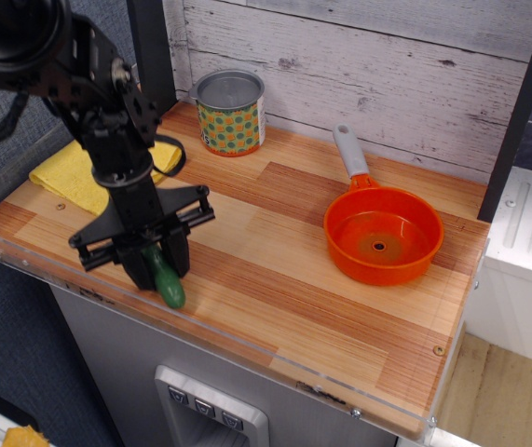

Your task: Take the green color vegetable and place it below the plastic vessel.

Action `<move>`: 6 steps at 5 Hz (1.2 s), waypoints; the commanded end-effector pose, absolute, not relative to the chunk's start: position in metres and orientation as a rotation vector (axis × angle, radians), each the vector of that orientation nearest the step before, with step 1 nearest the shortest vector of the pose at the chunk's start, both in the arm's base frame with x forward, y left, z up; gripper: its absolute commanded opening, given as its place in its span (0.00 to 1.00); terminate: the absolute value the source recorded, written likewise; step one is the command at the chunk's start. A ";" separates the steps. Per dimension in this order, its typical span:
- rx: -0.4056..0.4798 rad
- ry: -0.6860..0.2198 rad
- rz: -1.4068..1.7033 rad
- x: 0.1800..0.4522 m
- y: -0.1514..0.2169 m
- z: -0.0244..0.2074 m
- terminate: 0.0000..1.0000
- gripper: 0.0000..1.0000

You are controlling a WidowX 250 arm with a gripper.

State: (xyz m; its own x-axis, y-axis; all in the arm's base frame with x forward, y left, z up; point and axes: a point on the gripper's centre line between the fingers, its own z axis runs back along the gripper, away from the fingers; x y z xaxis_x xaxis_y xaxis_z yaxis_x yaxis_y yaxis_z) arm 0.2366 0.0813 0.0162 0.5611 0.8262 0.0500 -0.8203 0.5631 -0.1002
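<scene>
Wooden counter (284, 279): end effector (158, 265) around cucumber (168, 287)

Bare wood lies open between the tool (157, 263) and orange pan (383, 235).

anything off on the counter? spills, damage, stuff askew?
Nothing stands out. The pincer is shut on the cucumber near the front left edge; pan and can sit upright, no spills. The yellow cloth lies flat near the left side.
</scene>
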 end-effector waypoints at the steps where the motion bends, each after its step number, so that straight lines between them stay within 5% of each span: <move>1: -0.072 -0.182 0.915 0.251 0.075 0.044 0.00 0.00; 4: -0.089 -0.263 0.695 0.242 0.014 0.076 0.00 0.00; 6: -0.127 -0.236 0.457 0.239 -0.044 0.071 0.00 0.00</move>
